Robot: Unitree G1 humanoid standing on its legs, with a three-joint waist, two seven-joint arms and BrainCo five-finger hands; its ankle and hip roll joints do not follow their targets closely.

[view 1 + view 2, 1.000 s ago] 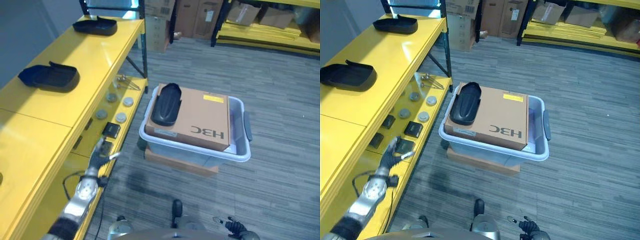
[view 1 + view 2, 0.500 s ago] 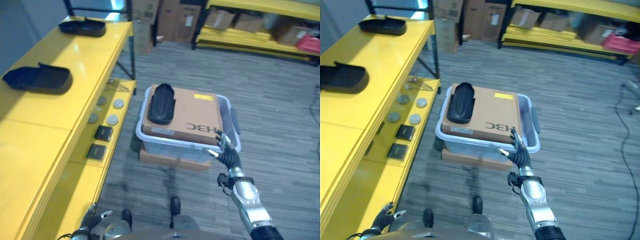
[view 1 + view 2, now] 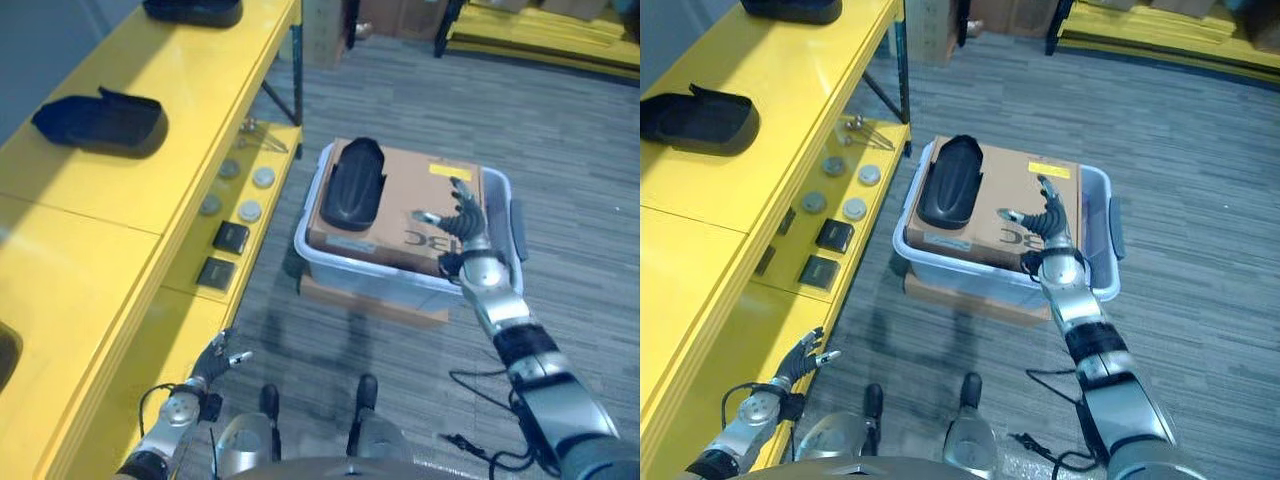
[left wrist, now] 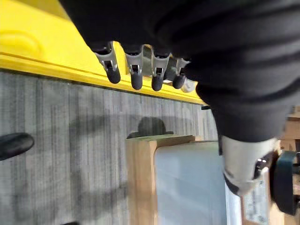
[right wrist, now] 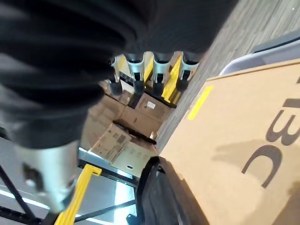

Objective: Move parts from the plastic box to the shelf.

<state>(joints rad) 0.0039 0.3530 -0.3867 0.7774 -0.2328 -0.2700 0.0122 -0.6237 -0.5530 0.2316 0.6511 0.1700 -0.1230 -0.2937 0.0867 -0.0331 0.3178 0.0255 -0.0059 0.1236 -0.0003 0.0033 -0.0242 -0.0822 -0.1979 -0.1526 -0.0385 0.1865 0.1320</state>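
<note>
- Because the last black part (image 3: 353, 183) lies on top of the cardboard box (image 3: 400, 215) that fills the plastic box (image 3: 497, 288), I hold my right hand (image 3: 462, 222) over the near right side of the cardboard, fingers spread and holding nothing.
- From the head views I cannot tell whether this hand touches the cardboard or only hovers just above it; the right wrist view suggests a small gap.
- The part sits at the cardboard's left end, nearer to the shelf (image 3: 90, 220), so the right hand is apart from it and must reach across the cardboard lid.
- My left hand (image 3: 213, 358) hangs low beside the lower shelf edge, fingers relaxed and empty; I judge it is parked there to keep the way free.
- Three similar black parts (image 3: 98, 121) already lie on the top shelf, two nearer and one at the far end, so I judge the task is well advanced.
- On the lower shelf level I see small round discs (image 3: 245, 193) and four dark flat pieces (image 3: 222, 253); these are not my concern.
- The plastic box stands on a low wooden base (image 3: 370, 303) on the floor, which lifts the part nearer to my reach.
- The part looks smooth and rounded, so I think an open hand could slip on it.
</note>
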